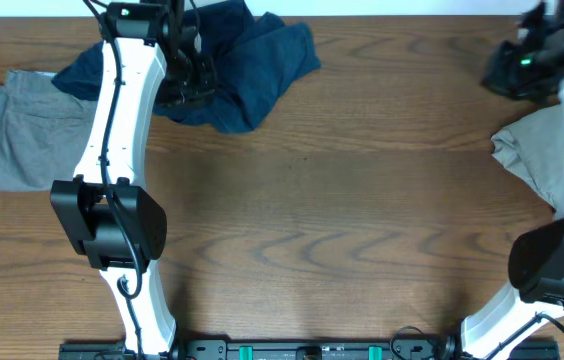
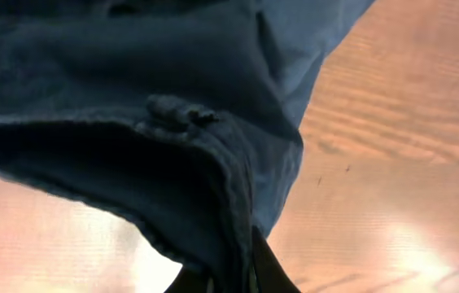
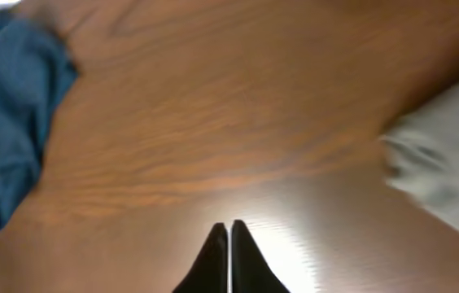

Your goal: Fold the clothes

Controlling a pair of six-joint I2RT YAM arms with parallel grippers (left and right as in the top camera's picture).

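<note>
left pincer [image 2: 233,268] clamps the one navy garment [image 1: 252,55]; right pincer [image 3: 229,229] (holding nothing) sits pressed together.

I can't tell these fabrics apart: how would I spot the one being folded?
Look along the far edge of the wooden table, left of centre. The crumpled heap there is the clothes, a garment pinched in the left arm's jaws. It is navy blue, unlike the light grey shorts at its left and the pale beige cloth far right.
</note>
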